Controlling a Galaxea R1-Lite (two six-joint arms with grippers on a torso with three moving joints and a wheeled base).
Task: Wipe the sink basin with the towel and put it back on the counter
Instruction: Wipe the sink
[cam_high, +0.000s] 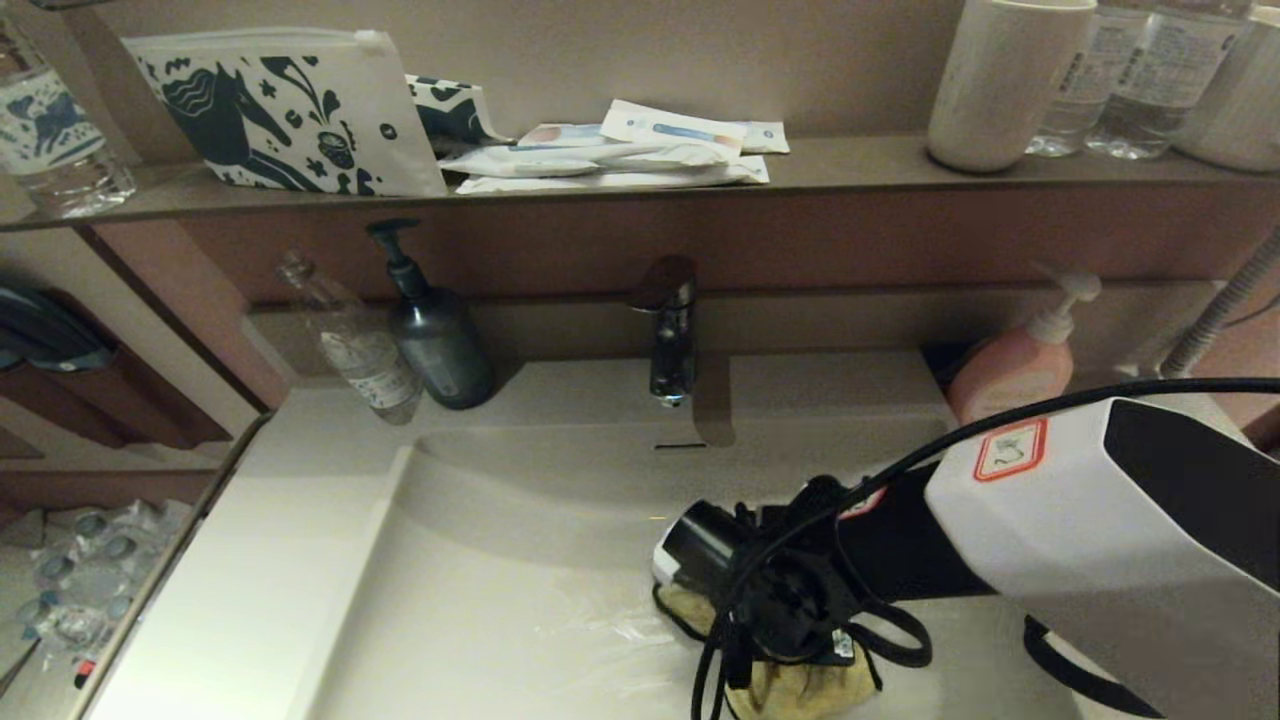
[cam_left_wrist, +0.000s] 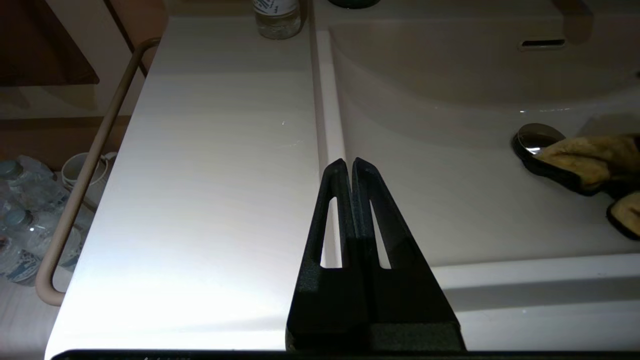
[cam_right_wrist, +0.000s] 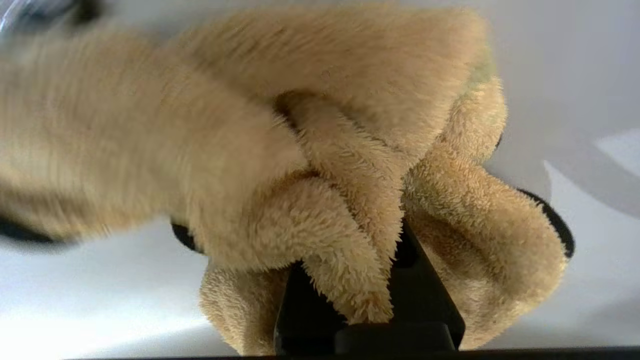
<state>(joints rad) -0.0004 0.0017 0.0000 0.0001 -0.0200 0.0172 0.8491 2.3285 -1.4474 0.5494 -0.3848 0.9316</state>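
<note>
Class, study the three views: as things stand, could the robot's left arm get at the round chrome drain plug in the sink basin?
Probably not cleanly. The left gripper is shut over the off-white counter edge, with open basin between. But the mustard-yellow fluffy towel, clamped in the right gripper, partly overlaps the round chrome drain plug.

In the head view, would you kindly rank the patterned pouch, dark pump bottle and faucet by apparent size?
1. Patterned pouch
2. Dark pump bottle
3. Faucet

The pouch sits farther back, yet looks clearly largest.

R claw (cam_right_wrist: 370, 280) clamped, arm reaching down-left; L claw (cam_left_wrist: 348, 167) closed, parked.
</note>
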